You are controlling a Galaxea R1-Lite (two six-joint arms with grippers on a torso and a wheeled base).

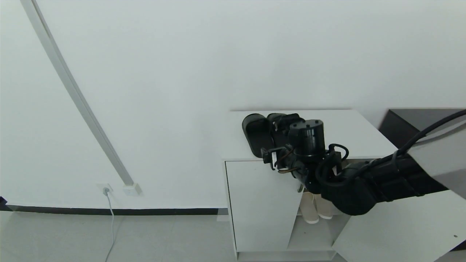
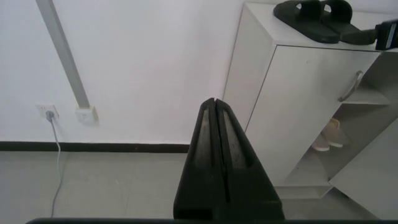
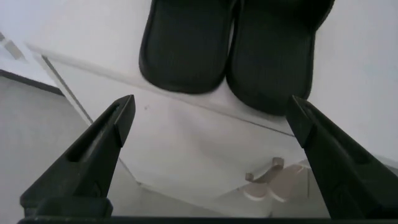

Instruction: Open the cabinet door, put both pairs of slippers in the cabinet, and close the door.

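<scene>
A pair of black slippers (image 1: 256, 134) (image 3: 230, 43) lies on top of the white cabinet (image 1: 356, 127). My right gripper (image 3: 211, 102) hovers open just in front of the pair, at the cabinet's front edge, one finger to each side and nothing between them. The cabinet's right door (image 1: 400, 225) stands open and the left door (image 1: 262, 203) is closed. Inside, a pair of white slippers (image 1: 315, 209) (image 2: 329, 134) rests on a shelf. My left gripper (image 2: 214, 124) is shut on nothing, off to the cabinet's left above the floor.
The closed door carries a metal handle (image 2: 351, 86) (image 3: 264, 174). A wall socket with a hanging cable (image 1: 105, 190) and a slanted wall duct (image 1: 72, 91) are to the left. Dark furniture (image 1: 411, 122) stands right of the cabinet. Bare floor (image 1: 109, 236) stretches to its left.
</scene>
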